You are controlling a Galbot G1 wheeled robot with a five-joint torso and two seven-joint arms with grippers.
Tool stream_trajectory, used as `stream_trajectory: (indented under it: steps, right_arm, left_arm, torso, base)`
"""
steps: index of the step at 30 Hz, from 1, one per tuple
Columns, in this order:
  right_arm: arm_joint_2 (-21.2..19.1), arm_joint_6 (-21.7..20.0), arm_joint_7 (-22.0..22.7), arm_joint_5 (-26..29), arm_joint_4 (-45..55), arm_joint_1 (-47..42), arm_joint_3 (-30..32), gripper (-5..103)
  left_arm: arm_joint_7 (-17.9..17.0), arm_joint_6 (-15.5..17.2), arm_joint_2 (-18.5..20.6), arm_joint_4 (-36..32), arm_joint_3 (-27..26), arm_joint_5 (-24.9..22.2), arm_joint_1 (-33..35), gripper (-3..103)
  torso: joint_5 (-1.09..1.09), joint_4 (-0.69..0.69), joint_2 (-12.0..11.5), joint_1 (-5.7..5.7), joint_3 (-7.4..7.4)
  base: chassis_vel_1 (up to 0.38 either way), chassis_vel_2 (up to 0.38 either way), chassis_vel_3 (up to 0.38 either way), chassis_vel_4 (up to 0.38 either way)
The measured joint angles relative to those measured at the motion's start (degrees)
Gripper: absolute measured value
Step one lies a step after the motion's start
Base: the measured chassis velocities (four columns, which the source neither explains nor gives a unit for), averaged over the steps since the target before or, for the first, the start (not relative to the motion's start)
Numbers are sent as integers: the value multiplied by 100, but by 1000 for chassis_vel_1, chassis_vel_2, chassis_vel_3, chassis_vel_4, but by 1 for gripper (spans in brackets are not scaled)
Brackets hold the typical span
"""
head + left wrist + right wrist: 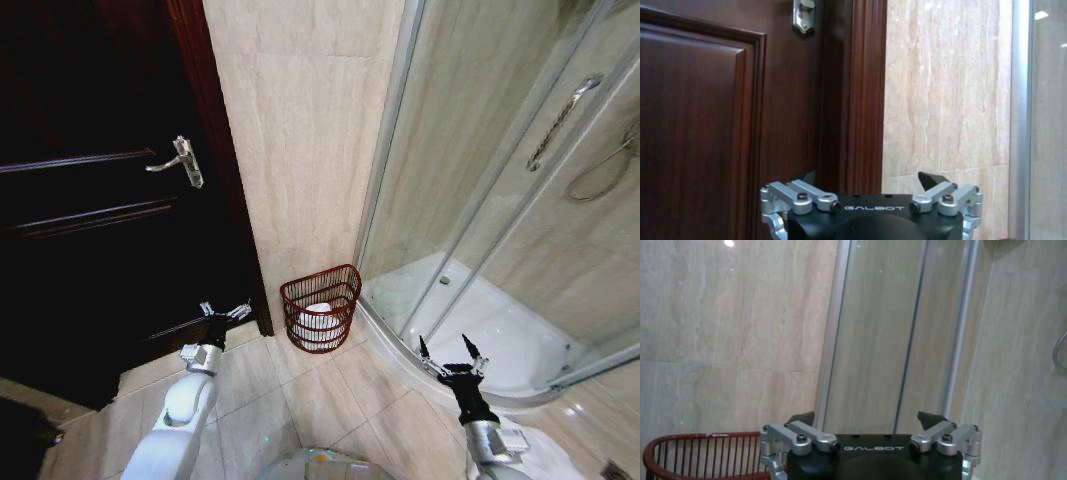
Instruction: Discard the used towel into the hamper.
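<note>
Below, left hand (226, 311) and right hand (447, 351) both spread wide, empty, flanking the hamper (321, 307).

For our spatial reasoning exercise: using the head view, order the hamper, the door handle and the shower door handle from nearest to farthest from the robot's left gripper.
1. The hamper: on the floor by the wall, to the right of the left gripper.
2. The door handle: up on the dark door, above the gripper.
3. The shower door handle: on the glass, far across to the right.
</note>
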Motion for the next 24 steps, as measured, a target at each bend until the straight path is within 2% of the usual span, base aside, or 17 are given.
stream_trajectory:
  steps: [10,24]
  right_arm:
    - [68,30,1,-98,0,-57,-9,100]
    - [117,105,-21,-179,-17,-133,-39,100]
  left_arm:
    - [3,-113,7,101,24,-3,22,100]
    - [10,-254,18,161,0,14,40,100]
  torso:
    - [0,0,0,0,0]
    - [0,-1,0,-1,0]
  base:
    - [57,-46,-50,49]
    - [118,-125,-114,114]
